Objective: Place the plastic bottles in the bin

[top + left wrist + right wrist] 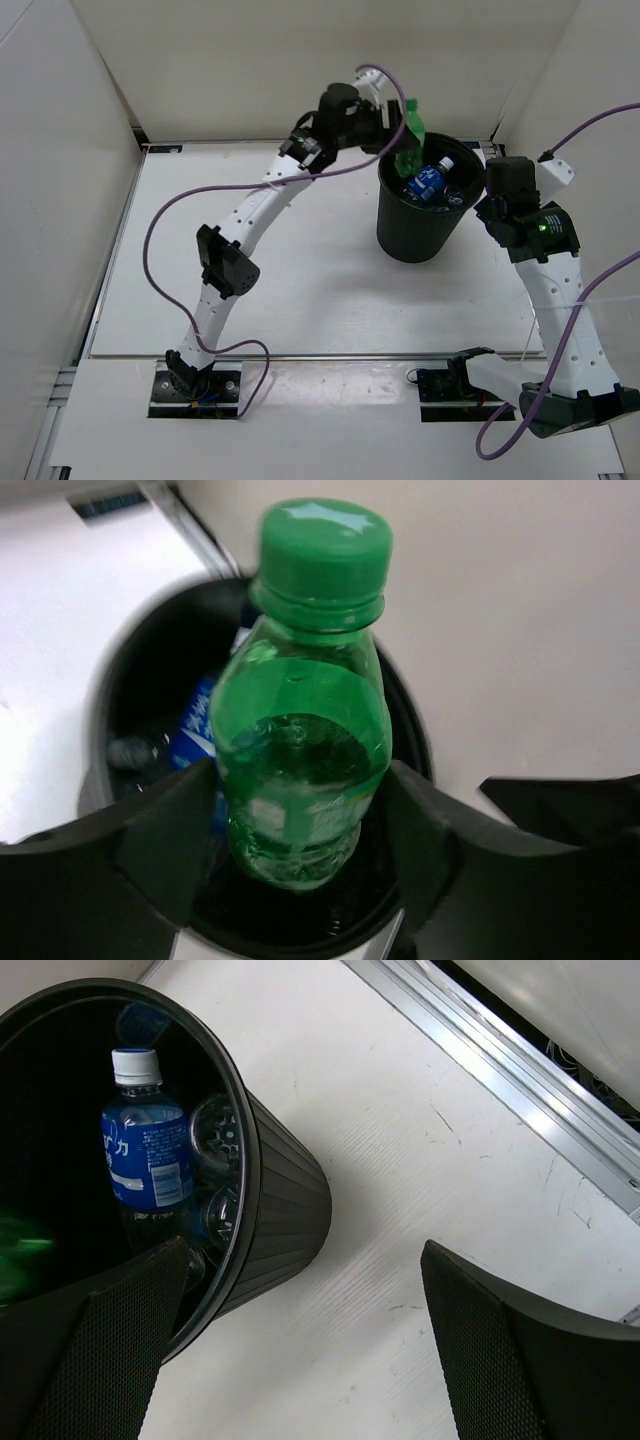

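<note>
Left hand (302, 815) opens and releases the green bottle (300, 730), directly above the open mouth of the bin (415, 235). The bin stands toward the far right of the desk (300, 270). Inside it a blue-labelled bottle (148, 1150) with a white cap lies among other clear bottles. Right hand (300, 1270) is spread wide and grips nothing, just beside the bin's outer wall.

White arms (250, 205) — black joints (225, 265), purple cables (150, 235), green light (541, 226) — black right pincer (302, 1260).
</note>
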`<state>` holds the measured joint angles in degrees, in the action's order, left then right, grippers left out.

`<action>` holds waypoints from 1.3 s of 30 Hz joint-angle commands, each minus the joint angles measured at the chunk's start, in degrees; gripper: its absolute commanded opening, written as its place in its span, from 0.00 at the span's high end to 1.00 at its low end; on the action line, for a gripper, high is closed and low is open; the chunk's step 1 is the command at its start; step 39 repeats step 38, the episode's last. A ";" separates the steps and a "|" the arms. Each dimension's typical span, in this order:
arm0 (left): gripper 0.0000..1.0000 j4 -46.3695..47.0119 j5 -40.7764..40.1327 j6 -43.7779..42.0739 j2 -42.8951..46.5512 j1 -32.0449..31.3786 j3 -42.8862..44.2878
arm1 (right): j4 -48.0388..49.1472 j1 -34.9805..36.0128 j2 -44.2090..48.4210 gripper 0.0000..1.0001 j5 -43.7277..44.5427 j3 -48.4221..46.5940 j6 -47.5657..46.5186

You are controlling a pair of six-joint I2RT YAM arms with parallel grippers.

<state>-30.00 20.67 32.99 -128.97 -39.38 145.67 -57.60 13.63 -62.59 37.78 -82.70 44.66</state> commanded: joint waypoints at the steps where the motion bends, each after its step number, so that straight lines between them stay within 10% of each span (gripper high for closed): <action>1: 0.20 0.91 -0.44 -2.14 2.40 -1.85 -0.12 | -0.84 0.17 0.98 0.00 2.47 -1.59 0.77; 9: 0.00 0.91 -7.56 -5.04 13.11 0.78 -5.99 | -0.84 0.17 0.45 0.00 3.00 -1.59 -0.28; 18: 0.00 -3.12 -19.95 -1.88 38.16 11.41 -44.13 | 3.98 0.17 -0.08 0.00 0.37 -2.73 -8.88; 27: 0.00 -11.31 -50.53 -3.90 53.20 17.74 -62.69 | 9.00 1.04 -0.08 0.00 -25.79 -1.50 -24.51; 39: 0.00 -12.36 -82.40 2.85 56.11 29.08 -70.33 | 2.33 12.64 -5.26 0.00 -22.23 -8.88 -30.07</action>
